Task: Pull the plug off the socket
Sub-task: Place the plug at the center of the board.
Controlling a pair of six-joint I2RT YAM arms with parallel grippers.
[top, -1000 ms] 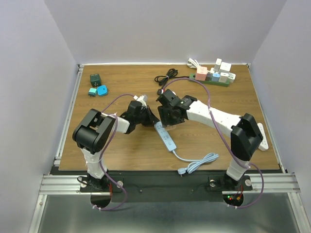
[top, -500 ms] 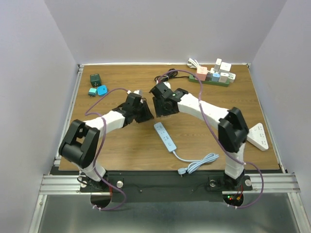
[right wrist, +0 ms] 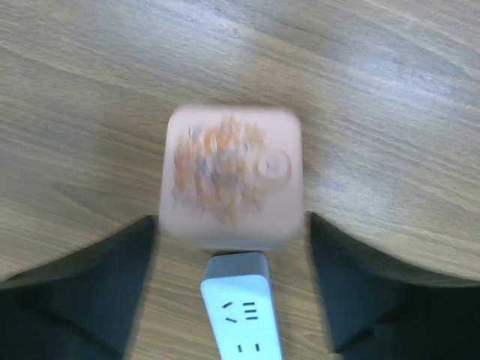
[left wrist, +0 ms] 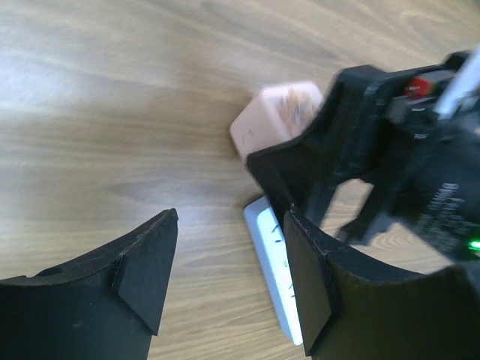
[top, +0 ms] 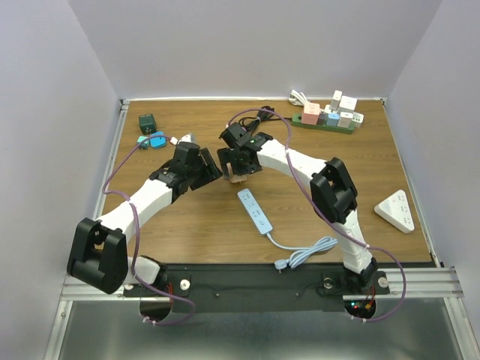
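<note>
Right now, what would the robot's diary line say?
left gripper: open, empty | right gripper: straddling pink plug, grip unclear | white power strip: nothing plugged in

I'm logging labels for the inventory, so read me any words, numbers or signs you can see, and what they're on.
Nothing can be read.
pink plug: orange print, too blurred to read.
right gripper: white lettering on its black body in the left wrist view, blurred.
white power strip: socket slots only, no words.

a lab cell, with white walls (top: 247, 45) and aluminium rails (top: 427, 281)
</note>
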